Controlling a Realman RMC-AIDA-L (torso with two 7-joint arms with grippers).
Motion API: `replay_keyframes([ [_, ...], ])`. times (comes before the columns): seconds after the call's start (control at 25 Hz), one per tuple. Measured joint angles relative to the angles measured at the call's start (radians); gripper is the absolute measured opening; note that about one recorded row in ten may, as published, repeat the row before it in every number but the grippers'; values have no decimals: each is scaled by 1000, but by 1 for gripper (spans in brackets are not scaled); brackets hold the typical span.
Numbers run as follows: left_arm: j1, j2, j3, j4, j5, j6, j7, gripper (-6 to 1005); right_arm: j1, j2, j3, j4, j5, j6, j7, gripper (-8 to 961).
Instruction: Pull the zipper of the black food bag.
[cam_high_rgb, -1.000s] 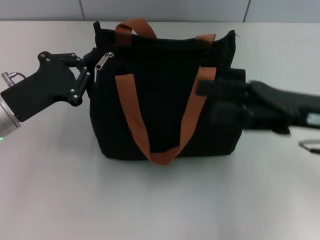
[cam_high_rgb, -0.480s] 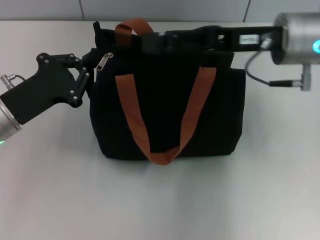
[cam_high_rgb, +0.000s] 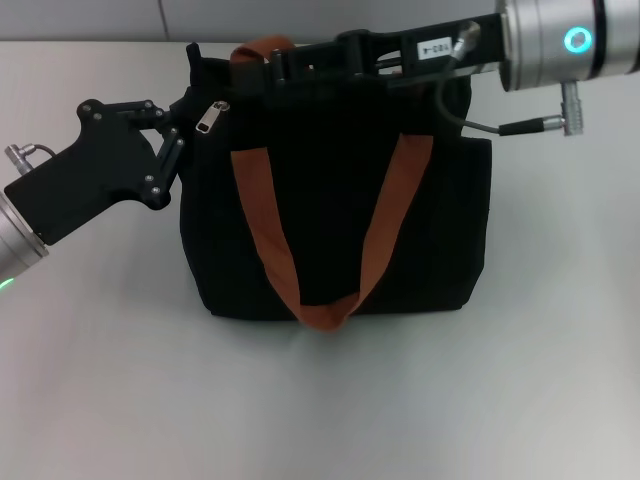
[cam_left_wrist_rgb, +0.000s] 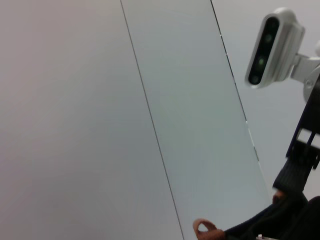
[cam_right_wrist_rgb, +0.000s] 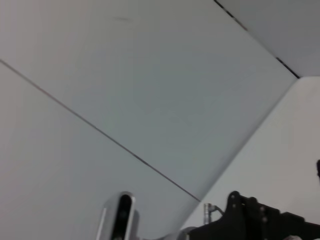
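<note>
Left claw (cam_high_rgb: 178, 135) clamped on black food bag (cam_high_rgb: 335, 190) corner. Right claw (cam_high_rgb: 250, 75) nearing zipper (cam_high_rgb: 208, 119), grip state unclear. Pull not started.

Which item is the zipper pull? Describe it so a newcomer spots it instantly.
Start at the black food bag standing mid-table, and go to its top corner on the robot's left, beside the left end effector. The zipper pull hangs there: a small silver teardrop tab, the only shiny metal on the black fabric.
</note>
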Motion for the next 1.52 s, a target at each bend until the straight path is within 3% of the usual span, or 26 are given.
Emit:
replay_keyframes([
  [0.64,6,0,7,-1,-4,8,1,24,47,14,-142,-3,-11,134,101,821],
  [1.52,-1,1,7,-10,-4,20,-1,26,65,18,-193,-60,-31,135,90,805],
])
